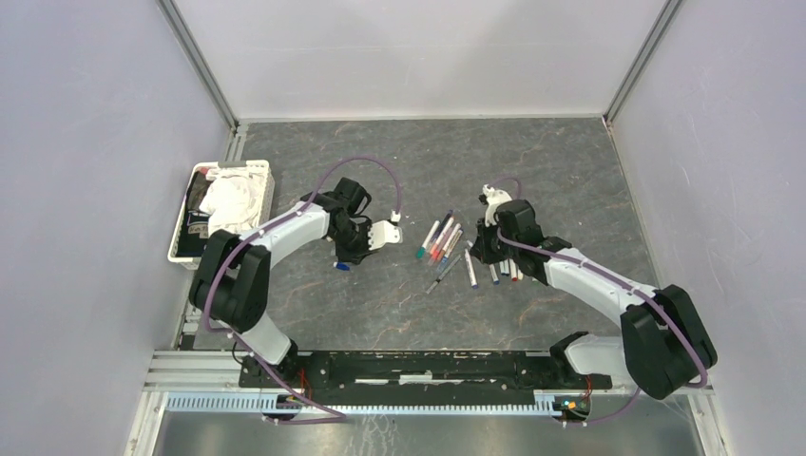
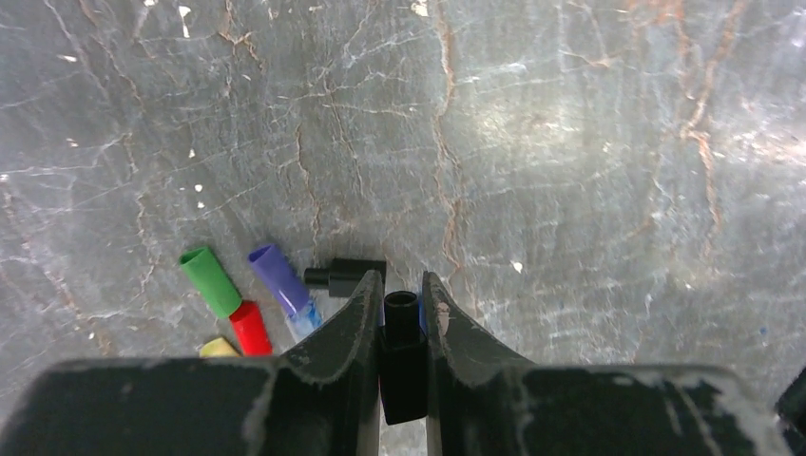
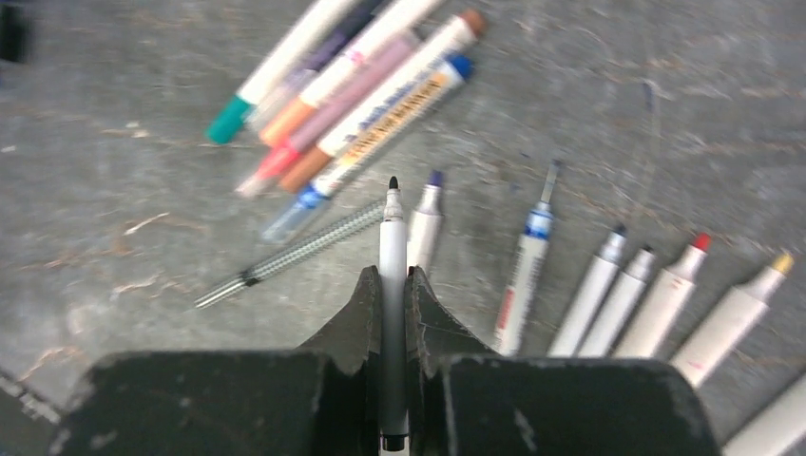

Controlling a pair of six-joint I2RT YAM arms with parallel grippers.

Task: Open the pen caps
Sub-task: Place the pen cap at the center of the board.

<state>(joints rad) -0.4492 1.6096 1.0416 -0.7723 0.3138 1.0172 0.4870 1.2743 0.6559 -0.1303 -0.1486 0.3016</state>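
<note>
Black cap [image 2: 401,332] is pinched in the left end effector [image 2: 402,281]; the uncapped pen [image 3: 392,223] is clamped in the right end effector [image 3: 392,275]. Release the cap low, beside the loose caps [image 2: 276,274] left of that end effector, to stop it rolling.

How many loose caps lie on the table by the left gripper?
6: green, purple, blue, red and black clustered beside the left gripper, yellow half-hidden at its edge. More may be hidden.

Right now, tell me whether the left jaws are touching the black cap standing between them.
Touching. The left wrist view shows the black cap pinched between the left jaws, both inner faces pressed against its sides.
</note>
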